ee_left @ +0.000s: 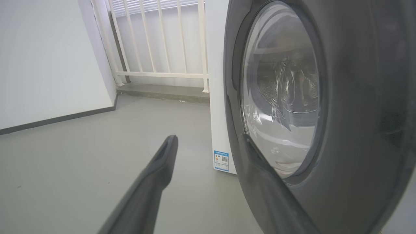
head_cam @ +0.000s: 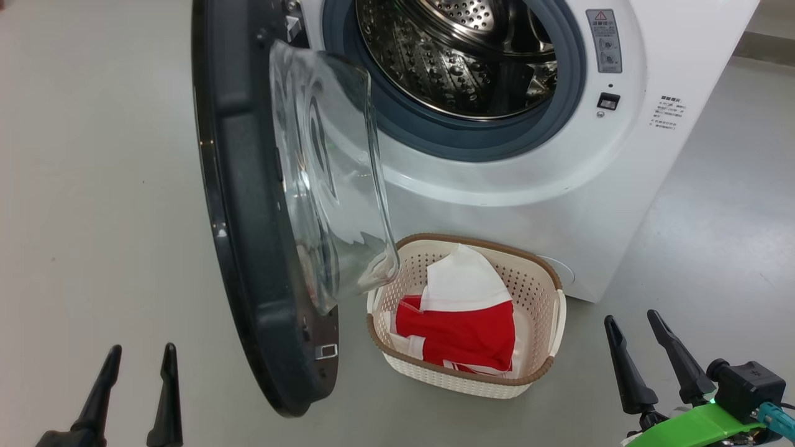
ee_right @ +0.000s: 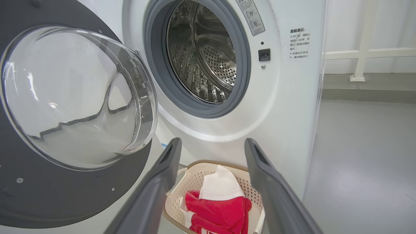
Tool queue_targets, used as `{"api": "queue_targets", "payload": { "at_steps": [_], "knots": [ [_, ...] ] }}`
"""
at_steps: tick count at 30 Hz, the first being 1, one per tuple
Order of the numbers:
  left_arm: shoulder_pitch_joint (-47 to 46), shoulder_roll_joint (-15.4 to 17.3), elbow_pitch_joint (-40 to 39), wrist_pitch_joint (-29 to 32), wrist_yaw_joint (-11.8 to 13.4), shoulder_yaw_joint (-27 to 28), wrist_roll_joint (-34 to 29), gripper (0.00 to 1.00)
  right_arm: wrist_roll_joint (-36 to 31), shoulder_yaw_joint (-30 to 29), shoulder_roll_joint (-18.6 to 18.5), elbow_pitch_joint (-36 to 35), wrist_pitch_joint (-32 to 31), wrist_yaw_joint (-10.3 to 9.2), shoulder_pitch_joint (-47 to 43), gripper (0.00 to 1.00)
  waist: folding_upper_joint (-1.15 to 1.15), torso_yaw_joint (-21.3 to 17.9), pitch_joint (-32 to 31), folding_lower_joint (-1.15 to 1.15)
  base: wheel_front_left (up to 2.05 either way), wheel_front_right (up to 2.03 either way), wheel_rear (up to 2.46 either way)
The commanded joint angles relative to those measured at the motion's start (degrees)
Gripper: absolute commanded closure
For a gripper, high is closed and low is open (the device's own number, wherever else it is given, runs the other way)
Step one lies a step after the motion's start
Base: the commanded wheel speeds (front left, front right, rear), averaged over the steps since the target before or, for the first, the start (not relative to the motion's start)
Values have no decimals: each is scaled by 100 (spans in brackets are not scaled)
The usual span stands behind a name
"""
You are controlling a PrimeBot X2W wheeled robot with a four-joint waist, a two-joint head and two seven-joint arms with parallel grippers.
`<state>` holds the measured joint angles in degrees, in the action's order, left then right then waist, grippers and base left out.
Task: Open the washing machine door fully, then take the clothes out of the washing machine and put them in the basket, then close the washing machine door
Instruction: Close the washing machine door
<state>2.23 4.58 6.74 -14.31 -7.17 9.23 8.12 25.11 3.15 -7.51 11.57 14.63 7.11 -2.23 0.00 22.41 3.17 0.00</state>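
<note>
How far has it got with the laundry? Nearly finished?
Nearly. Done: the washing machine door stands wide open, the visible part of the drum looks empty, and the red and white clothes lie in the basket. In hand: nothing; the left gripper and right gripper are both open and empty, the left one beside the door's outer face. Left: swinging the door shut.

White washing machine (head_cam: 528,186) with black-rimmed washing machine door (head_cam: 248,248) swung wide at the left, red-and-white clothes (head_cam: 463,335) heaped in the cream basket (head_cam: 540,285) - upright on the floor (head_cam: 93,186), just beside the machine's front.
</note>
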Motion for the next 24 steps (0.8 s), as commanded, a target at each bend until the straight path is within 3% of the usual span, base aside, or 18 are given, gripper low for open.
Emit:
{"api": "queue_targets", "payload": {
  "at_steps": [1, 5, 6, 8, 9, 10, 11, 13, 14, 24],
  "knots": [
    [-143, 79, -162, -69, -32, 221, 19, 0, -9, 132, -83, -145, 37, 37, 76, 0, 0, 3, -14, 0, 0, 0, 0],
    [-132, 131, -183, -69, -32, 222, 65, 0, -12, 149, -58, -146, 37, 37, 55, 0, 0, 4, -44, 0, 0, 0, 0],
    [-133, 137, -200, -69, -32, 235, 89, 4, -10, 153, -54, -145, 37, 37, 50, 0, 0, 4, -55, 0, 0, 0, 0],
    [-130, 147, -220, -69, -32, 236, 191, 31, -5, 165, -50, -141, 37, 37, 41, 0, 0, 2, -69, 0, 0, 0, 0],
    [-130, 147, -220, -69, -32, 236, 191, 31, -5, 165, -50, -141, 37, 37, 41, 0, 0, 2, -69, 0, 0, 0, 0],
    [-134, 162, -230, -69, -32, 219, 263, 51, -3, 169, -50, -139, 37, 37, 38, 0, 0, 2, -72, 0, 0, 0, 0],
    [-143, 183, -238, -69, -32, 200, 340, 60, -1, 171, -50, -137, 37, 37, 36, 0, 0, 2, -74, 0, 0, 0, 0],
    [-178, 243, -240, -69, -32, 120, 586, 91, -5, 176, -44, -138, 37, 37, 28, 0, 0, 2, -80, 0, 0, 0, 0],
    [-209, 287, -247, -69, -32, 99, 711, 100, -7, 179, -42, -137, 37, 37, 26, 0, 0, 2, -83, 0, 0, 0, 0],
    [-685, 1242, -184, -69, -32, -633, 2503, 100, -9, 220, -29, -142, 37, 37, 54, 0, 0, -64, -39, 0, 0, 0, 0]
  ]
}}
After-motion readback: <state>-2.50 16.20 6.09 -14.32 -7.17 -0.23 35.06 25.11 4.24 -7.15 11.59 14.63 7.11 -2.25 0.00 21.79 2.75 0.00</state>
